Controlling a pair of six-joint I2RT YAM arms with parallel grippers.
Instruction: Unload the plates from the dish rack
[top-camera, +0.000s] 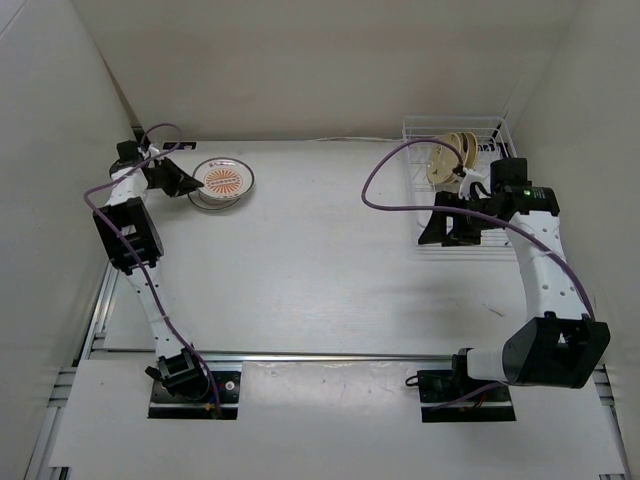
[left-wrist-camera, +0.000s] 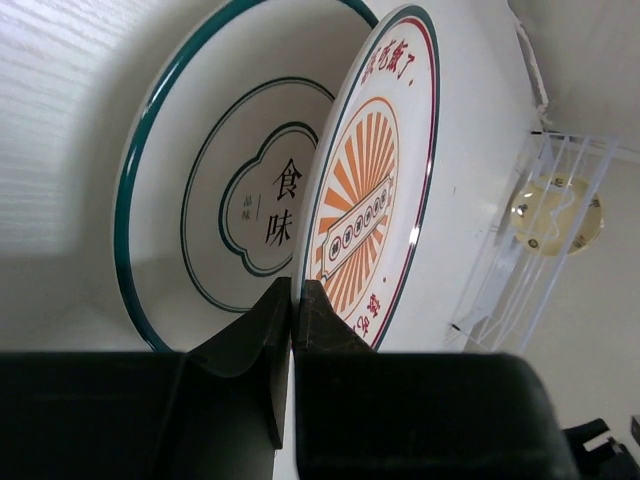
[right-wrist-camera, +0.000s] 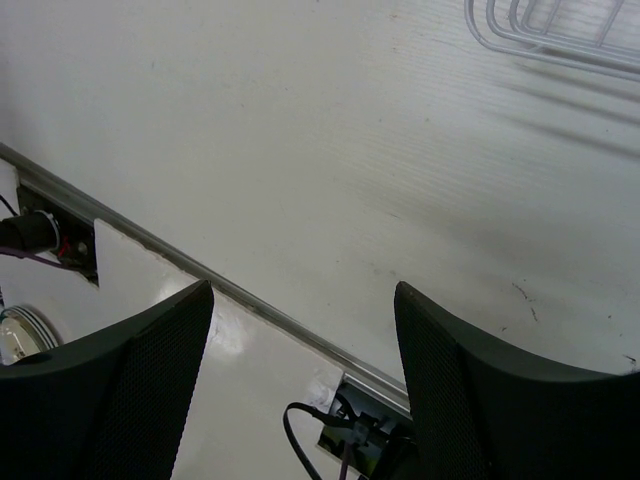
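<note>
My left gripper (top-camera: 193, 185) is shut on the rim of the white plate with the orange-red sunburst (top-camera: 225, 179). It holds that plate tilted just over the white plate with dark rings (top-camera: 212, 201), which lies on the table at the far left. In the left wrist view, the jaws (left-wrist-camera: 293, 287) pinch the sunburst plate's (left-wrist-camera: 372, 190) edge, with the ringed plate (left-wrist-camera: 215, 200) behind it. The white wire dish rack (top-camera: 492, 132) stands at the far right and holds cream-yellow plates (top-camera: 449, 156). My right gripper (top-camera: 448, 232) is open and empty at the rack's near end (right-wrist-camera: 300, 320).
White walls enclose the table on the left, back and right. A purple cable (top-camera: 380, 170) loops from the right arm over the table. The rack's wire edge (right-wrist-camera: 560, 45) shows at the top of the right wrist view. A metal rail (top-camera: 330, 356) runs along the near edge.
</note>
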